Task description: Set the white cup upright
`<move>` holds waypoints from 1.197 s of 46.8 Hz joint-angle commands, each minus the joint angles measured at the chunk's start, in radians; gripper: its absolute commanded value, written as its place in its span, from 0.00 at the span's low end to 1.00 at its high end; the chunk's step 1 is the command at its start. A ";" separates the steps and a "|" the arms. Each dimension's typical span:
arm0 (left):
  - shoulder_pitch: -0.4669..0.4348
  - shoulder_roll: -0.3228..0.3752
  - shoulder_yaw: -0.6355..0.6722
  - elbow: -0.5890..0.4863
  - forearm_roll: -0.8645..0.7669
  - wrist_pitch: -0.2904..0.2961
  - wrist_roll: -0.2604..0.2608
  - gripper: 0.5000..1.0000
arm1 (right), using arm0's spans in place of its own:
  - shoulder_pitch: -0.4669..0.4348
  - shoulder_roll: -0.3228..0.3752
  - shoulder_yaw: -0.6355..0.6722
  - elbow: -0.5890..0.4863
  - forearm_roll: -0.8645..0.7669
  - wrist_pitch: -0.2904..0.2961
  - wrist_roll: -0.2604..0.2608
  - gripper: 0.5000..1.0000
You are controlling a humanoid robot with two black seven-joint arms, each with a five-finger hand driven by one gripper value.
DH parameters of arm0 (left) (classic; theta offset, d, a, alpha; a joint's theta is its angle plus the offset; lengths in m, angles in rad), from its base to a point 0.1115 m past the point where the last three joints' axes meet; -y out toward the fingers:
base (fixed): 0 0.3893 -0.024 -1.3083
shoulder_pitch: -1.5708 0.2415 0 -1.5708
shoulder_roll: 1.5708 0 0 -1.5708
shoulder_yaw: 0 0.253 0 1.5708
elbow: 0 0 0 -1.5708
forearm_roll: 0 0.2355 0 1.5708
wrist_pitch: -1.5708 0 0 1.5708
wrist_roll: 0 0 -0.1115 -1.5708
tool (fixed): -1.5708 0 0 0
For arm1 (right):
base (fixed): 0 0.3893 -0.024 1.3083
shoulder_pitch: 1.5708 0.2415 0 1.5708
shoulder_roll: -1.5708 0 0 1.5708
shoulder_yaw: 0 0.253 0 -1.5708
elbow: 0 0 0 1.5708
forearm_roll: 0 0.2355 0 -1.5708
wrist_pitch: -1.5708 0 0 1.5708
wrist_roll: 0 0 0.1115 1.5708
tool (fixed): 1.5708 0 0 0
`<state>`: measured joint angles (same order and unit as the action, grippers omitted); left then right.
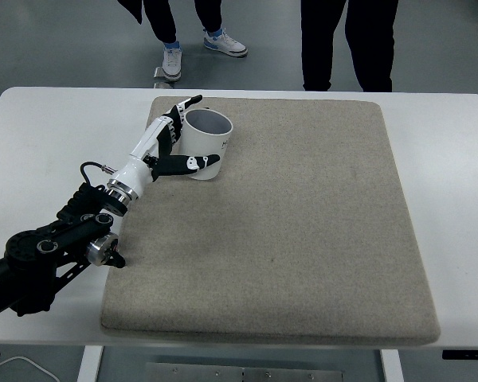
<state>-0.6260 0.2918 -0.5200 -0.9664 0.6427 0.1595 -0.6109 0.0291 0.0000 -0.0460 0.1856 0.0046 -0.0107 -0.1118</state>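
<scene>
The white cup (208,142) stands mouth up on the grey mat (303,239), near its far left corner. My left hand (206,130) wraps the cup from the left. Its thumb (193,163) lies across the cup's lower front, and its fingers (175,119) reach round the back by the rim, fairly straight. The black left arm (56,247) runs in from the lower left edge. The right arm is out of view.
The mat covers most of the white table (48,135). At the picture's top, beyond the table's far edge, stand the legs and shoes of people (346,40).
</scene>
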 commanded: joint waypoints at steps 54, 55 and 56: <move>-0.198 0.010 -0.147 0.115 -0.230 -0.120 0.000 0.98 | 0.000 0.000 0.000 0.000 0.000 0.000 0.000 0.86; -0.204 0.009 -0.149 0.130 -0.239 -0.120 0.000 0.99 | 0.000 0.000 0.000 0.000 0.000 0.000 0.000 0.86; -0.210 0.004 -0.149 0.144 -0.245 -0.120 0.000 0.98 | 0.000 0.000 0.000 0.000 0.000 0.000 0.000 0.86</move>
<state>-0.8136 0.3031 -0.6691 -0.8635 0.4244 0.0402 -0.6109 0.0292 0.0000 -0.0460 0.1856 0.0046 -0.0107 -0.1122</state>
